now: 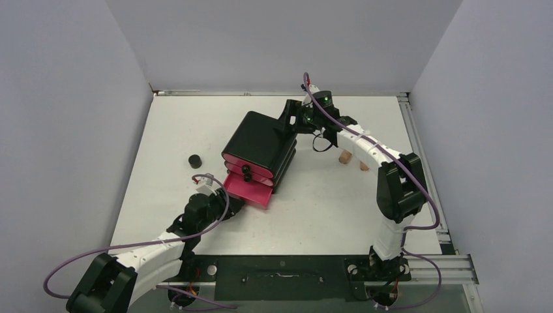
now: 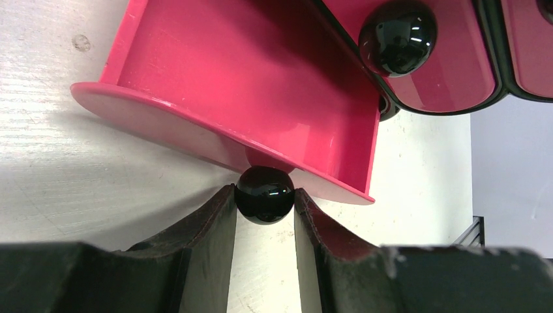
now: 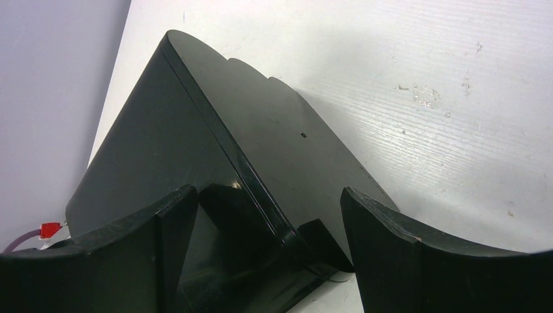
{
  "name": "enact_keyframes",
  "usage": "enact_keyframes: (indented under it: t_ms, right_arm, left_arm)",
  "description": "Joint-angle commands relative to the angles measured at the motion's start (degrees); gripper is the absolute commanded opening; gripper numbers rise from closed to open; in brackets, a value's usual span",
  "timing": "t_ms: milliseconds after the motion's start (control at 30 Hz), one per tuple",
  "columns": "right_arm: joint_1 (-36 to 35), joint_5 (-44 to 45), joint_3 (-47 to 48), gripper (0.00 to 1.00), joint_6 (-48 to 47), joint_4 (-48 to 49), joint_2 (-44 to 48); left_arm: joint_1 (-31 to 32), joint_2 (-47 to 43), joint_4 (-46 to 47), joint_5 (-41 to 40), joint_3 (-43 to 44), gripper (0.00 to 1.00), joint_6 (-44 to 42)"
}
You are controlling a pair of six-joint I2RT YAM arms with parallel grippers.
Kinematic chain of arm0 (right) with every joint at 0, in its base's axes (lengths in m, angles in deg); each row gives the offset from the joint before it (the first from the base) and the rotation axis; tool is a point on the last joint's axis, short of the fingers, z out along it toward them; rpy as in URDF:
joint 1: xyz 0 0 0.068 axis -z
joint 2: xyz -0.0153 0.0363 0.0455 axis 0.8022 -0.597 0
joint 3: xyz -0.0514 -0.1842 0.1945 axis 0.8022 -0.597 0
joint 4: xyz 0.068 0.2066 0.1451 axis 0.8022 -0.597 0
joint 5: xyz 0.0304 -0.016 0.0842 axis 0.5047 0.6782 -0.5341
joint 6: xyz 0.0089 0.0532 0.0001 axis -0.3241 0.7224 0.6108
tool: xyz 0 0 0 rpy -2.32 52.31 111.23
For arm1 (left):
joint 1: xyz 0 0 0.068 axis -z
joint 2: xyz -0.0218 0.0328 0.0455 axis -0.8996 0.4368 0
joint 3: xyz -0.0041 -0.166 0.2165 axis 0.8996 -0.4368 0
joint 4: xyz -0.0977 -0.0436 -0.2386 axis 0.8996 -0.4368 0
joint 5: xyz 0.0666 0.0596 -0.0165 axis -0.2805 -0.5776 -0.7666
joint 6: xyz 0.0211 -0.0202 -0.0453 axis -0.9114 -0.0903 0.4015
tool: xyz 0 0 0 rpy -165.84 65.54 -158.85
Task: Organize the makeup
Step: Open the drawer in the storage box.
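Firmly, left pincer (image 2: 264,195) pinches drawer knob (image 2: 263,190); right pincer (image 3: 267,192) straddles cabinet (image 3: 248,130).

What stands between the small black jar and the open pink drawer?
Nothing visible on the table between the jar and the drawer. The left gripper, closed on the knob, sits close beside that path.

A robotics lab test cell: a bare white table (image 1: 195,130) boxed in by plain grey walls (image 1: 280,39) at nine, twelve and three o'clock, an aluminium rail (image 1: 411,127) at three, and a cabled left arm (image 1: 150,251) and right arm (image 1: 391,189) bolted at six.
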Motion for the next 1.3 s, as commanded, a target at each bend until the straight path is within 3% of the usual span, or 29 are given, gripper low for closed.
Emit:
enact_keyframes:
  t_ms: [0, 133, 300, 500, 633, 800, 1000, 1267]
  right_arm:
    - [-0.1, 0.2, -1.0, 0.76, -0.6, -1.8, 2.7]
    - [-0.1, -1.3, -1.0, 0.77, -0.8, -1.3, 3.1]
    - [0.0, -1.4, -0.2, 0.81, -1.2, -1.6, 4.1]
    - [0.4, 0.2, 2.3, 0.87, -2.9, -4.2, 5.2]
    - [1.0, 0.9, 2.9, 0.91, -3.5, -5.0, 6.0]
    - [2.3, 2.0, 2.7, 0.94, -4.4, -6.0, 7.8]
    - [6.9, 6.4, -0.2, 0.95, -5.1, -7.0, 12.5]
    - [17.3, 22.4, -6.4, 0.96, -3.7, -9.8, 15.4]
  left_arm:
    - [0.0, 0.2, 3.1, 0.9, 1.1, 0.13, -0.7]
    - [0.0, -0.5, 1.9, 0.9, 1.5, 0.17, -0.8]
    - [0.0, -0.9, 0.0, 1.4, 2.6, 0.28, -1.2]
    - [0.0, -2.0, -3.1, 2.0, 3.0, 0.51, -1.2]
    - [0.0, -3.7, -4.8, 2.1, 2.8, 0.60, -0.9]
    - [0.0, -6.8, -8.9, 1.9, 3.5, 0.64, -1.3]
    - [0.0, -12.0, -15.3, 2.4, 4.7, 0.73, -1.6]
    - [-0.1, -22.6, -23.4, 4.5, 6.1, 0.84, -0.5]
